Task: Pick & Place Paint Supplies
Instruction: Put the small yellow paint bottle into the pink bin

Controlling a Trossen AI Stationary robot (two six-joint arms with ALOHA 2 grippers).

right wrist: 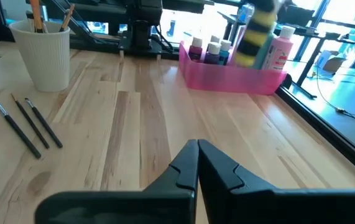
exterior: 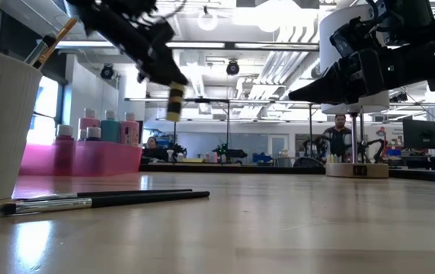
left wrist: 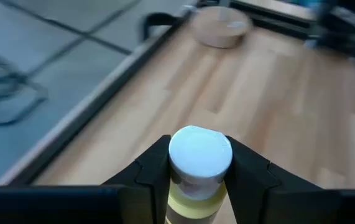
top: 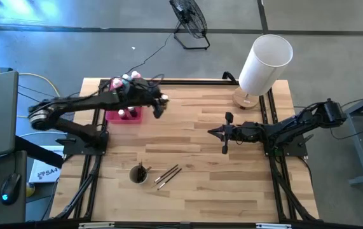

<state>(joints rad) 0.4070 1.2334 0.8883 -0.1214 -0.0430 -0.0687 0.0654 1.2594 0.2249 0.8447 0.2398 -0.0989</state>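
Two arms reach over the wooden table [top: 187, 191]. The left gripper [left wrist: 199, 180] is up in the air just beside the pink tray [exterior: 80, 158], squeezing a small yellow paint bottle [exterior: 174, 102] with a white cap between its fingers [left wrist: 149, 177]. More paint bottles [right wrist: 209, 50] stand inside the pink tray. A white cup [right wrist: 42, 53] holding brushes sits well away from the tray, and three thin brushes [right wrist: 28, 126] lie flat on the table near the cup. The right gripper [right wrist: 197, 163] waits far from the tray, pinched tight on nothing.
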